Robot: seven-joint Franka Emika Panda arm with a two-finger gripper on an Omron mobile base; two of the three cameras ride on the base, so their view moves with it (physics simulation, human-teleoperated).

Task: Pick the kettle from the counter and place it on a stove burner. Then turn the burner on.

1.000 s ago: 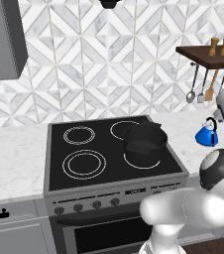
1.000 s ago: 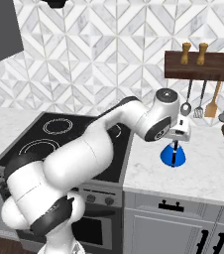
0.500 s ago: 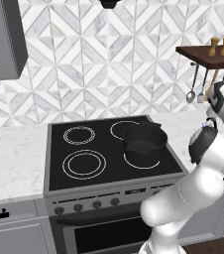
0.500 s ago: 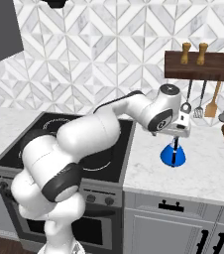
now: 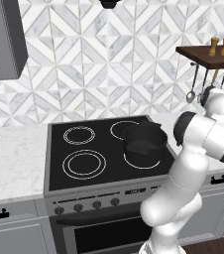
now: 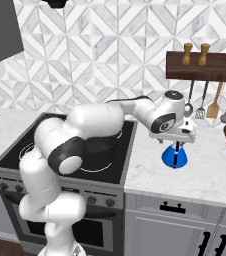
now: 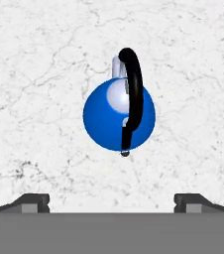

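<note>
You see the gripper (image 7: 112, 199) with its two dark fingertips (image 7: 32, 201) spread wide, one at the lower left and one at the lower right of the hand view. Nothing is between them and they touch nothing. In the right base view the gripper (image 6: 177, 142) hangs right of the center of the frame, directly above the kettle (image 6: 174, 156), and you cannot tell there whether it touches the handle.

The kettle (image 7: 119, 114) sits in the middle of the hand view, seen from above. It is a bright blue round body with a pale silvery lid, and a dark curved handle (image 7: 133, 99) arches over it from top to bottom of the frame. A short pale spout shows at its upper edge. It stands upright on the counter (image 7: 44, 74), a white surface with faint grey veins, and it is apart from both fingertips.

In the right base view the kettle is on the counter (image 6: 205, 170) to the right of the stove (image 6: 15, 150). In the left base view you find the stove (image 5: 59, 149) at the center, with a large double-ring burner (image 5: 84, 164) bare at its lower left, and a black pot (image 5: 144, 139) on the right part of the glass.
</note>
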